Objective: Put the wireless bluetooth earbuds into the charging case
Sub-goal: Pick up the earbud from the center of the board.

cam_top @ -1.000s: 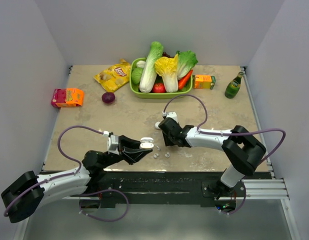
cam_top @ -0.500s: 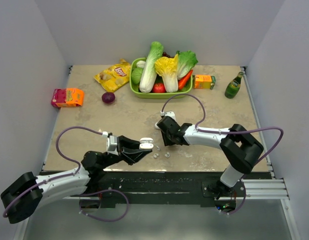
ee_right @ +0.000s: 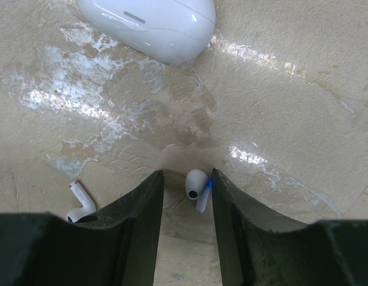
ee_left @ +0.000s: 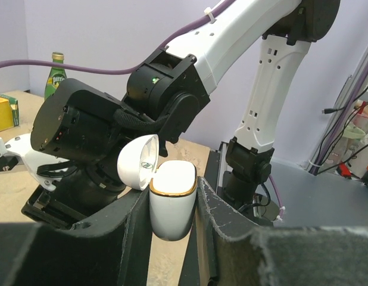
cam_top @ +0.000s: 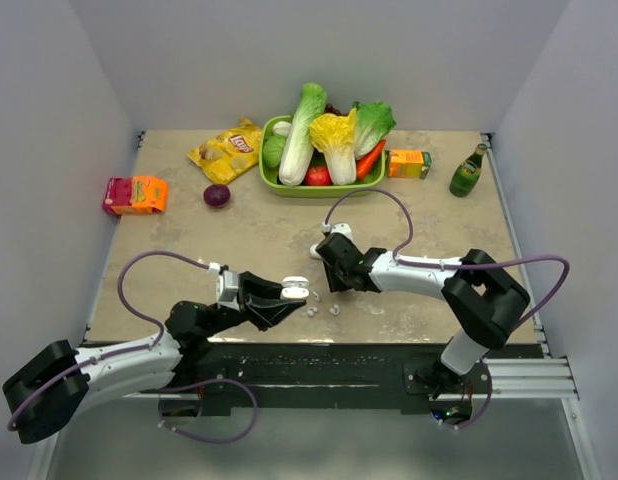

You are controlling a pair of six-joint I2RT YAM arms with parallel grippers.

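L gripper (ee_left: 172, 204): shut tight on charging case (ee_left: 172, 193), fingers (ee_left: 127, 229) pressing both sides. Case upright, gold-rimmed mouth up, lid (ee_left: 138, 162) flipped open toward R arm. In top view, held high above near edge of table (cam_top: 239, 235), left of centre, tips pointing right.

R gripper (ee_right: 186, 177): jaws partly apart, nothing clamped. Between them in wrist view, one earbud (ee_right: 196, 183) on the tabletop, stem close against one finger; can't tell if touching. Outside the jaws, beside the other finger: second earbud (ee_right: 80, 204), lying flat. At top of that view, white glossy rounded shell (ee_right: 149, 24) on the table; can't tell what exactly.

From above: R gripper just right of the held case, low over table. Tiny white earbuds (cam_top: 334, 310) on table just near of both tips; num. hard to count.

Well apart, at far side: green basket (cam_top: 289, 189) w/ napa cabbage (cam_top: 301, 130), carrot (cam_top: 370, 158), tomato (cam_top: 319, 176). Left of it, Lay's chip bag (cam_top: 227, 150); red onion (cam_top: 217, 195) a bit nearer. At left edge: pink-orange pkg (cam_top: 135, 194). Right of basket: orange juice box (cam_top: 409, 163), then green bottle (cam_top: 468, 172), upright.
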